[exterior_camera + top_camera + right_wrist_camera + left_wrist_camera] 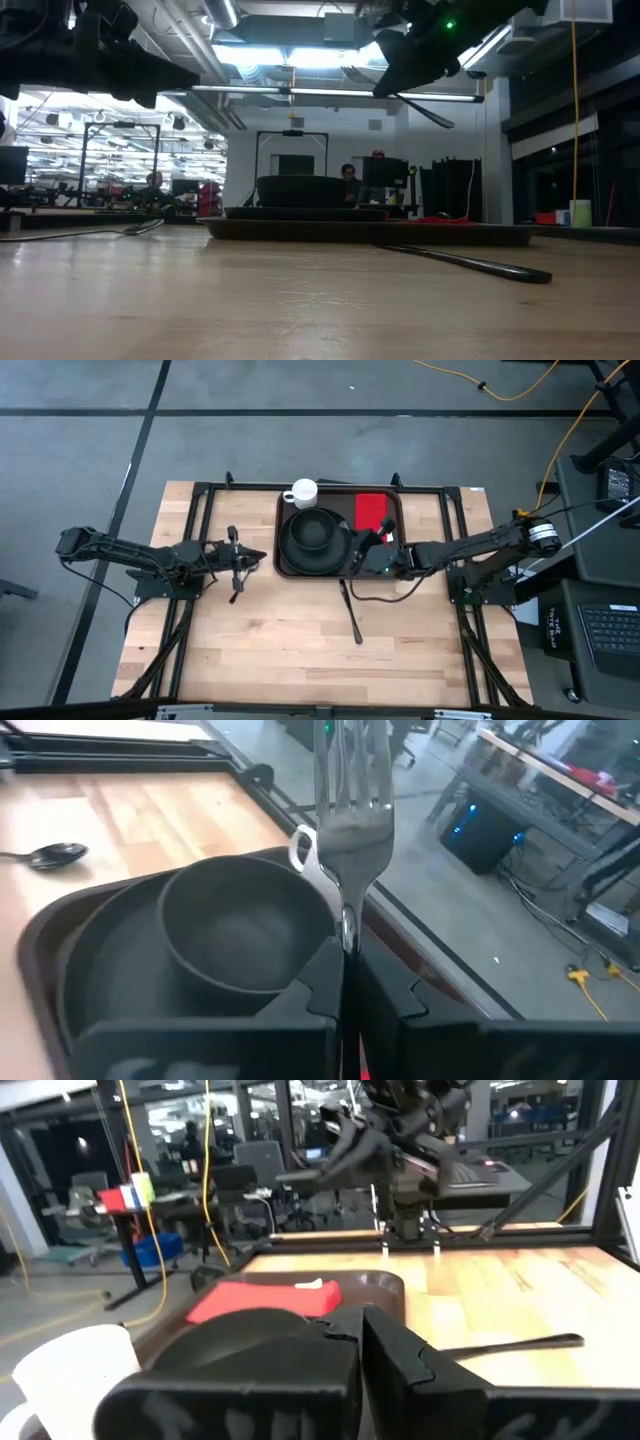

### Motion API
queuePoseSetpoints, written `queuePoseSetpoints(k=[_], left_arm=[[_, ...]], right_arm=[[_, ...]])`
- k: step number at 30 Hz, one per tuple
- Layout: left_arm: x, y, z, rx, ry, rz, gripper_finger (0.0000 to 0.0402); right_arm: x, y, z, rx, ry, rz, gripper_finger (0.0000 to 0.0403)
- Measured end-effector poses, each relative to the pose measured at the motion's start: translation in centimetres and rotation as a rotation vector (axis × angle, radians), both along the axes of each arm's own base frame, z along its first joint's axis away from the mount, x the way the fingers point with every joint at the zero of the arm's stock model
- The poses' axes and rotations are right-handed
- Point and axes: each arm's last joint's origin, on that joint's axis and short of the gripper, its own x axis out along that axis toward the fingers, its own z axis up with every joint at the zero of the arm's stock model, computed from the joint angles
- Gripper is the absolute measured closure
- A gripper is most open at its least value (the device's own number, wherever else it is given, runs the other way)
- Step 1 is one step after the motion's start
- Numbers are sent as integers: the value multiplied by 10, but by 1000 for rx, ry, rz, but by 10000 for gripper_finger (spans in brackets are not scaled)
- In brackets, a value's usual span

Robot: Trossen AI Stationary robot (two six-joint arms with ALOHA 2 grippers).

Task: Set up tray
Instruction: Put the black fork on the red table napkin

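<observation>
The dark brown tray (pixel 285 565) lies at the table's far middle. On it stand a black plate with a black bowl (pixel 240 930), a white mug (pixel 301 492) at its far edge and a red napkin (pixel 372 510) on its right part. My right gripper (pixel 372 550) hovers over the tray's right near part, shut on a silver fork (pixel 352 810). My left gripper (pixel 362 1350) is shut and holds nothing, left of the tray and above the table. A dark knife (pixel 351 612) lies flat on the wood in front of the tray. My right gripper pinches the fork between its two fingers at the neck (pixel 346 932), just behind the tines. It comes from the table's right, slanting a little down, and the fork lies along the fingers. The tines stick out past the fingertips, lifted clear above the tray beside the bowl.
Black frame rails (pixel 190 540) run along the table's left, right and far sides. Bare wood (pixel 300 660) stretches between the tray and the near edge. Beyond the table are desks, cables and a person (pixel 348 175) far off.
</observation>
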Motion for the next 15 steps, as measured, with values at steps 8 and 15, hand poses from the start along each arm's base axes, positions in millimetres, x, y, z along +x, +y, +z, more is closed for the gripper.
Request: queuePoseSetpoints(k=[8, 15], left_arm=[[0, 0, -3, 15, 32, -9, 399], [0, 0, -3, 80, 48, -6, 398]], right_arm=[[-3, -28, -5, 108, -43, -124, 383], [-6, -46, -11, 271, -106, -191, 382]])
